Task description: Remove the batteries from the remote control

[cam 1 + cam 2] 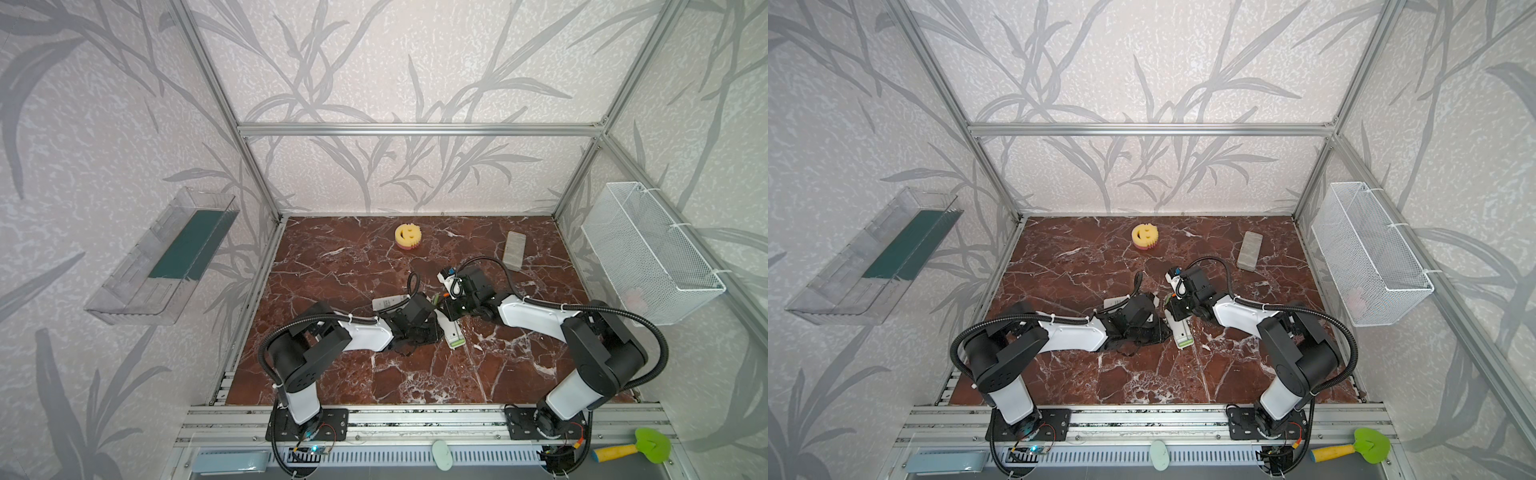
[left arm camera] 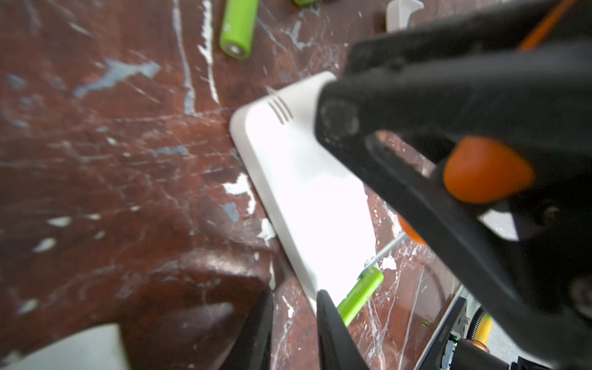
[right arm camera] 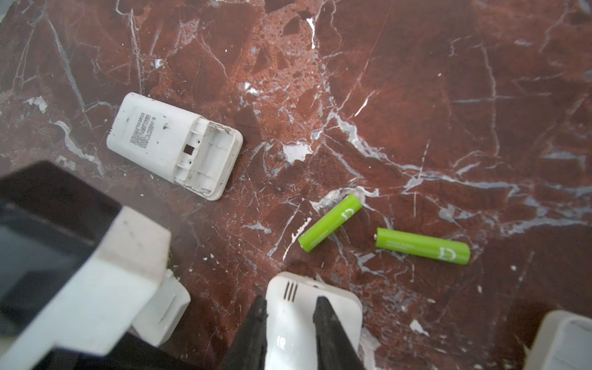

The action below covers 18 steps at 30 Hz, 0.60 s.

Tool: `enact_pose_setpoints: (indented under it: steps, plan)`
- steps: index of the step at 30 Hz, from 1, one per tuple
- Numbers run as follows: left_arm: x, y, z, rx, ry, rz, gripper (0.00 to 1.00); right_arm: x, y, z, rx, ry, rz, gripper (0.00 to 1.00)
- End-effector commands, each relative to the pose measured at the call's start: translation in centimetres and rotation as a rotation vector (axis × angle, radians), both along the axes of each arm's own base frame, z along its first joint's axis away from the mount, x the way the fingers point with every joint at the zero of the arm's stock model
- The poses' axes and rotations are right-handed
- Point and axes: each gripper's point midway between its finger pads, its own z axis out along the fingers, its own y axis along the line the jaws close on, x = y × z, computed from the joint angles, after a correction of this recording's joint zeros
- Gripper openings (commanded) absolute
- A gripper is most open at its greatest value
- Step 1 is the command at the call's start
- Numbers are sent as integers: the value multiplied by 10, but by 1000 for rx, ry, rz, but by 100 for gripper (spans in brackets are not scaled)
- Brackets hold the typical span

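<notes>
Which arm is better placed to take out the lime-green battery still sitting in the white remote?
Left. The left gripper hovers beside the lime-green cylindrical battery at the open end of the white plastic remote; the right gripper sits over the opposite, slotted end.

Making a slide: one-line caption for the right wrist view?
Two green batteries lie loose on marble beside an emptied white remote.

Crowded around the white plastic remote (image 1: 451,330) at mid-table: both black arms converging, two lime-green cylindrical batteries (image 3: 330,222) just beside. Open marble beyond, toward the yellow smiley sponge (image 1: 408,235).
</notes>
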Motion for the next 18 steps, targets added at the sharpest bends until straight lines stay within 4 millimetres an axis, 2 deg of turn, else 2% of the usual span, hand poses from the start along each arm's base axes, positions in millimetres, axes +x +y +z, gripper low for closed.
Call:
enact_pose_setpoints:
  steps: [1,10,18]
  plan:
    - [-2,-13,15,-69,-34,-20,27,-1,-3,-6,-16,30,-14,0]
    - [-5,-18,11,-89,-26,-22,27,2,-1,-4,0,21,-28,0]
    - [-4,-15,-4,-57,1,12,26,11,-5,31,72,-97,-92,0]
